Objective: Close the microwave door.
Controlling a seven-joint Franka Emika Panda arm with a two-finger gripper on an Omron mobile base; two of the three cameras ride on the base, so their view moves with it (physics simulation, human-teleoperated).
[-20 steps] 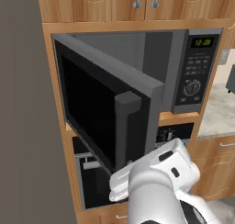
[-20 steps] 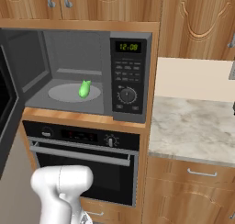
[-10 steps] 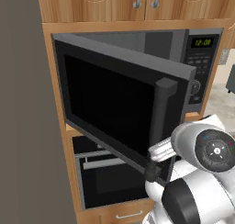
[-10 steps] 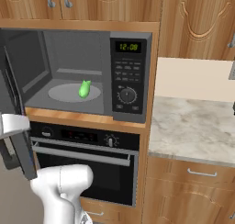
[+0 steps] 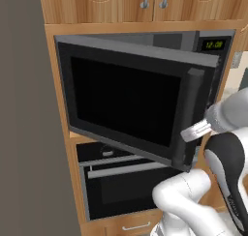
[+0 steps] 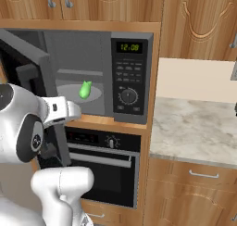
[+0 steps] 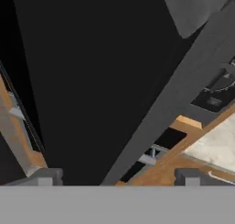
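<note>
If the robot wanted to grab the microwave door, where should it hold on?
Best bet is the thick upright bar handle on the microwave door. It stands out from the door's free edge, so the gripper could probably pinch it coming from the front, one finger on each side.

The arm reaches up, its pincer (image 7: 118, 176) fingers spread apart.

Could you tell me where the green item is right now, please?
In the right base view, it sits on the turntable inside the microwave, left of the control panel.
</note>
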